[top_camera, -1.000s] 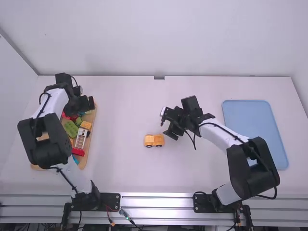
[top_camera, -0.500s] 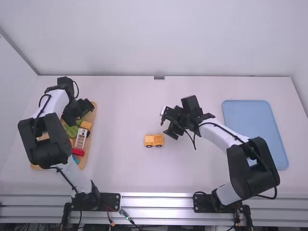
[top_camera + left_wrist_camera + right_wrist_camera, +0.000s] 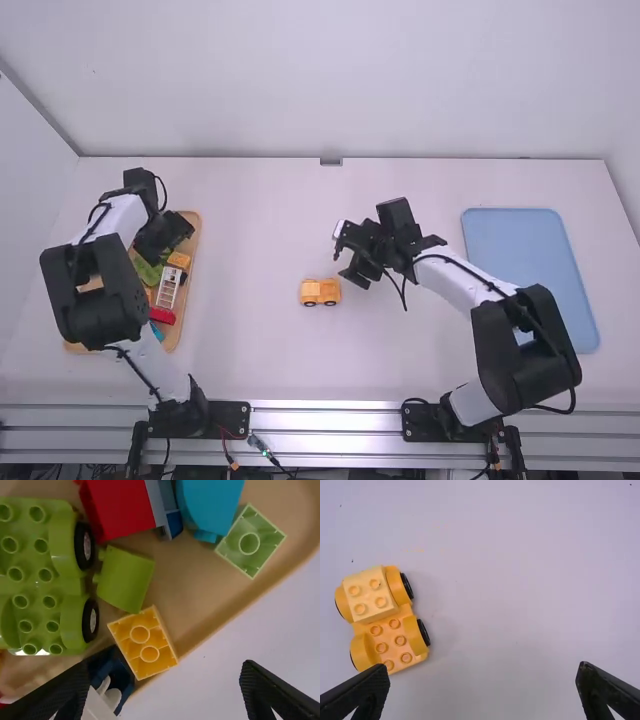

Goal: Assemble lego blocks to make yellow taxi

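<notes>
Taxi base (image 3: pixel 390 640), upright on wheels on white table (image 3: pixel 255 320), with pale yellow block (image 3: pixel 368 594) on top at one end. At about eight o'clock from right gripper (image 3: pixel 482 687), taking twelve as away from the high camera. No shift there over the past second; right gripper wide open, empty. Change on the far left instead: left gripper (image 3: pixel 162 687) turned and drawn slightly toward seven o'clock, over far part of wooden tray (image 3: pixel 210 595). Also wide open, holding nothing. At roughly six o'clock from it, by tray edge, loose yellow block (image 3: pixel 143 642), hollow underside up, just beside small green block (image 3: pixel 125 577). Probably lining up for a next piece, perhaps that one. Partway through the build, by judgement. Would need centring between fingers, then a narrow grip without snagging the green. Likely to need turning over before pressing onto base studs.
</notes>
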Available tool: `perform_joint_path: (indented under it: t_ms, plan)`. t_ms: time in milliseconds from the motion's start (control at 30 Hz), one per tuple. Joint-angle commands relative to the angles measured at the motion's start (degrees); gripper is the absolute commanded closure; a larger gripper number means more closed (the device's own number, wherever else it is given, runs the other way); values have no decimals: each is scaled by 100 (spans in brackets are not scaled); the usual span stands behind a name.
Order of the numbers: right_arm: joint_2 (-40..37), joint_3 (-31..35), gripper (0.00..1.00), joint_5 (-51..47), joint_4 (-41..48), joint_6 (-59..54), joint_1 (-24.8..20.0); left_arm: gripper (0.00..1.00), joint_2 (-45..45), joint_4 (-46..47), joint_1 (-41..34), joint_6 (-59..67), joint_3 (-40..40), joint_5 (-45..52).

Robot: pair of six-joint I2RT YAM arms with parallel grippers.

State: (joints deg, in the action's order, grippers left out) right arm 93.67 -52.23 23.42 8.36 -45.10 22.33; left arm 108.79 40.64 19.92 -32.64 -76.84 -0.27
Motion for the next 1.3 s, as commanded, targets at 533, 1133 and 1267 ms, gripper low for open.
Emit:
perform_joint_path:
  t_ms: [533,1133,1267]
  plan:
    - [-76,-144,1,11,59,28,-17,34,105,-885,33,-186,907,214]
    - [-76,-144,1,33,90,26,-17,46,105,-1508,33,-546,1377,-83]
    - [-76,-144,1,33,90,26,-15,55,105,-1580,33,-551,1421,-83]
